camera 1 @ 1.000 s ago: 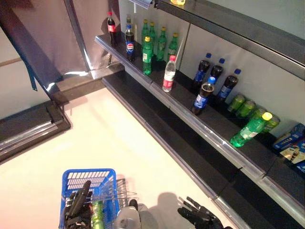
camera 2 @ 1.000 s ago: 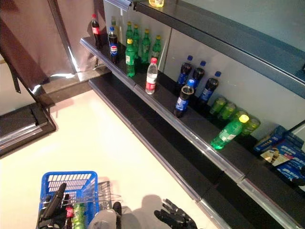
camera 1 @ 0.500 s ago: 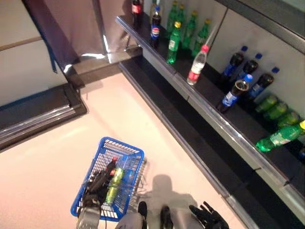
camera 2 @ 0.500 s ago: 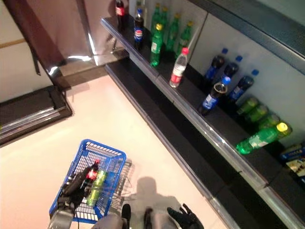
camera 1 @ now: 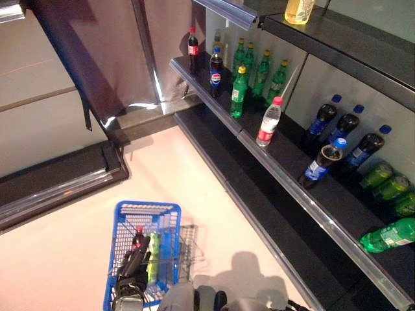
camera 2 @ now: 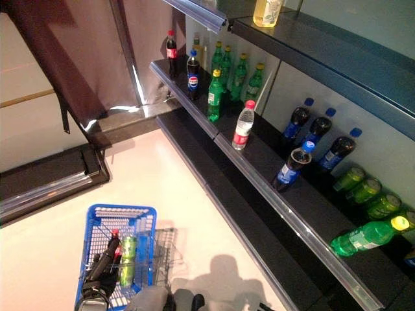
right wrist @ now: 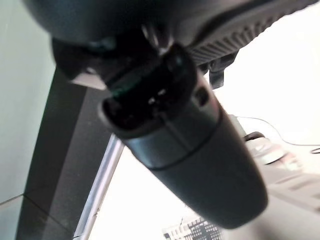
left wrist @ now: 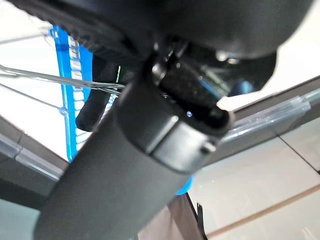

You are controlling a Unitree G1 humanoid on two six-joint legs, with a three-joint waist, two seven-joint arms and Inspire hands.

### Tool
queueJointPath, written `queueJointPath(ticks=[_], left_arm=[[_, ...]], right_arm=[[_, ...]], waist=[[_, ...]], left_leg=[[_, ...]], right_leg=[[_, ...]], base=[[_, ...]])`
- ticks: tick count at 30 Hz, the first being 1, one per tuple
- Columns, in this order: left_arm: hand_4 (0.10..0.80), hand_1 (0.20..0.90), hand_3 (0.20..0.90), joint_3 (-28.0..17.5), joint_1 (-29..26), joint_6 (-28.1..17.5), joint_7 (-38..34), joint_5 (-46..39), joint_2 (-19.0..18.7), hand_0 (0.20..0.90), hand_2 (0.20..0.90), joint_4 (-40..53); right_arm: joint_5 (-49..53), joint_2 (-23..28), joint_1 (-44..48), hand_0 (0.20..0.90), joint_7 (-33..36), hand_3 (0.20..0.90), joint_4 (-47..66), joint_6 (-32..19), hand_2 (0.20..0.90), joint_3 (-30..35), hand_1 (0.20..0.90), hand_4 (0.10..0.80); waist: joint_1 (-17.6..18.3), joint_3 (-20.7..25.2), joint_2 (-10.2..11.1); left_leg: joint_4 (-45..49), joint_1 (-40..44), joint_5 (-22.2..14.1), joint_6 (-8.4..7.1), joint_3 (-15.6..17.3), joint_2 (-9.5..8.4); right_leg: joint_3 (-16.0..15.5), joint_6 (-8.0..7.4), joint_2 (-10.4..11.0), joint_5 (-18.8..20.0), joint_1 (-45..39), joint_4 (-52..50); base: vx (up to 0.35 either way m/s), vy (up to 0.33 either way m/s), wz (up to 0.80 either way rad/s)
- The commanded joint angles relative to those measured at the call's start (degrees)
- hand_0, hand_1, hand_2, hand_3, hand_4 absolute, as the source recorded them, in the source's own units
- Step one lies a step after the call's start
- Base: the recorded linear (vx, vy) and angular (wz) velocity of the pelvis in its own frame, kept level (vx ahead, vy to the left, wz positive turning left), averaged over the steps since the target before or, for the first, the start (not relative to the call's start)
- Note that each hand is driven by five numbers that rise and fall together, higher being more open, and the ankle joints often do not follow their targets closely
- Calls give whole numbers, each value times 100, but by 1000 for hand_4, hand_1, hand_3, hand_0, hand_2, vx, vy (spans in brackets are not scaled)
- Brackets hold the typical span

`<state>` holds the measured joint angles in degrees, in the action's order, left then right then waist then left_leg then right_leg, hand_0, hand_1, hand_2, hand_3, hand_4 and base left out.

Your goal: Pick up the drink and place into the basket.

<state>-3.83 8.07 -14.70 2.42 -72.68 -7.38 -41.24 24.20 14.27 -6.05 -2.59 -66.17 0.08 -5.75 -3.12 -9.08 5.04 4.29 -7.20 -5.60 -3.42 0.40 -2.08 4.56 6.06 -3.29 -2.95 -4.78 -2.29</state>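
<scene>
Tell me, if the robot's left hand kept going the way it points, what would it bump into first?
Probably the red-capped cola bottle lying in the blue basket. The left hand points along it, though depth is unclear.

A bottle and 2 cans (camera 1: 146,249) lie in the basket (camera 1: 122,216) on the floor, left of the shelf (camera 1: 285,175).

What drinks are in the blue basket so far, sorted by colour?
Dark cola bottle with a red cap: 1
Green cans: 2
Total in the blue basket: 3
</scene>
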Motion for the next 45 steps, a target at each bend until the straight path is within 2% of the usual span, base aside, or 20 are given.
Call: queueJointPath(ticks=[1,3,5,7,9,11,13,16,18,20,23,26,31,33,36,37,39,41,42,45], left_arm=[[100,300,200,38,-338,-365,864,521,-9,300,300,500],[100,300,200,-2,-399,-398,982,535,89,300,300,174],[100,300,200,-39,-554,-344,910,634,121,300,300,0],[100,300,200,64,-769,-169,795,774,92,300,300,-277],[100,300,200,209,-801,-201,818,1003,37,300,300,-386],[100,300,200,331,-720,-270,786,1039,-67,300,300,-371],[100,300,200,284,-608,-241,780,1028,-200,300,300,-338],[100,300,200,307,-623,-200,798,992,-316,300,300,-556],[100,300,200,289,-664,-152,790,1011,-291,300,300,-675],[100,300,200,284,-672,-149,728,1096,-209,300,300,-770],[100,300,200,257,-635,-264,694,1133,-104,300,300,-900],[100,300,200,105,-635,-301,632,949,45,300,300,-1172],[100,300,200,-7,-578,-563,842,923,228,300,300,-1486],[100,300,200,-43,-567,-504,829,653,164,300,300,-1485],[100,300,200,-122,-632,-403,1033,598,60,300,300,-1623],[100,300,200,-105,-638,-402,1014,599,58,300,300,-1620],[100,300,200,-70,-637,-375,972,482,59,300,300,-1607],[100,300,200,-130,-598,-386,1054,503,57,300,300,-1652],[100,300,200,-200,-614,-392,1051,507,63,300,300,-1706],[100,300,200,-256,-660,-245,802,602,58,300,300,-1589]], right_arm=[[128,149,-115,900,146,900,-66,-157,900,-31,900,800],[154,108,-31,900,157,900,-34,-168,900,-8,900,800],[92,50,-16,900,185,900,-66,-184,900,28,900,800],[-139,-37,-98,900,225,900,-156,-173,900,104,900,800],[-167,-100,-192,900,223,900,-208,-277,900,63,900,800],[-372,-155,-249,900,199,900,-152,-456,900,4,900,800],[-489,-165,-227,900,223,900,-14,-547,900,-109,900,800],[-170,-144,-140,900,228,900,111,-258,900,-192,900,800],[-157,-117,-124,900,181,900,40,-197,900,-183,900,800],[-162,-82,-101,900,136,900,-19,-151,900,-213,900,800],[-154,-60,-57,900,46,900,-48,-142,900,-265,900,800],[-258,-85,12,900,88,900,-139,-65,900,-188,900,800],[-901,17,63,900,84,900,-204,-400,900,-316,900,800],[-1185,80,126,900,138,900,-57,-510,900,-515,900,800],[-1153,119,223,900,172,900,82,-574,900,-718,900,800],[-1114,137,250,900,165,900,90,-581,900,-768,900,800],[-1127,133,266,900,160,900,146,-642,900,-825,900,800],[-1118,155,231,900,162,900,307,-674,900,-935,900,800],[-1102,186,290,900,176,900,389,-634,900,-1063,900,800],[-1161,151,227,900,305,900,628,-467,900,-1116,900,800]], waist=[[-158,214,-97],[-182,193,-74],[-89,189,-93],[49,111,-80],[92,140,-36],[114,140,-101],[100,97,-194],[106,80,-143],[96,95,-34],[36,71,90],[-95,-49,226],[-46,-55,290],[3,72,255],[-42,45,192],[-66,36,165],[-94,26,120],[-175,1,22],[-323,-131,39],[-359,-180,95],[-356,-220,58]], left_leg=[[-358,-54,1103,-55,-387,346],[-144,-162,1036,-61,-487,426],[-88,-33,926,-58,-198,528],[485,-11,540,92,119,404],[586,55,434,241,194,248],[385,357,420,424,356,164],[181,686,382,460,536,154],[22,891,359,349,661,78],[15,953,324,292,751,-42],[107,960,266,184,1008,-137],[544,730,191,46,1309,-140],[1643,526,-311,213,1528,-46],[3905,365,-60,157,1224,32],[3201,332,-120,184,917,-47],[1636,737,-84,116,737,95],[989,885,23,37,713,245],[-288,860,777,-266,454,684],[-449,480,1271,-399,-22,955],[-183,436,961,-331,-87,899],[124,379,794,-280,-49,693]], right_leg=[[-230,-887,209,292,96,192],[-137,-965,385,184,86,98],[-249,-1036,555,47,103,-119],[-305,-1130,807,-195,72,-758],[-390,-1219,891,-69,148,-1125],[-621,-1431,988,427,630,-2334],[-874,-1457,1000,574,968,-2733],[-1210,-1292,607,304,744,-1684],[-1386,-1181,495,327,463,-718],[-1676,-1169,442,590,230,267],[-1895,-1150,455,817,75,651],[-1744,-988,594,618,119,304],[-2099,-736,669,496,210,111],[-1973,-816,690,517,316,-27],[-1858,-916,679,489,337,29],[-1844,-947,657,449,240,87],[-1722,-1029,610,366,67,213],[-1488,-1012,616,250,-63,172],[-1445,-1054,781,152,-57,45],[-1526,-1142,1018,137,-10,-234]], base=[[233,235,-53],[245,344,-84],[361,488,-99],[476,549,-58],[296,322,5],[199,299,-25],[224,289,-49],[263,138,-51],[257,42,-11],[243,19,-19],[170,1,-48],[248,41,-26],[307,43,-17],[321,173,-18],[329,197,5],[338,229,11],[325,240,-1],[266,263,-22],[250,366,-28],[177,322,-42]])
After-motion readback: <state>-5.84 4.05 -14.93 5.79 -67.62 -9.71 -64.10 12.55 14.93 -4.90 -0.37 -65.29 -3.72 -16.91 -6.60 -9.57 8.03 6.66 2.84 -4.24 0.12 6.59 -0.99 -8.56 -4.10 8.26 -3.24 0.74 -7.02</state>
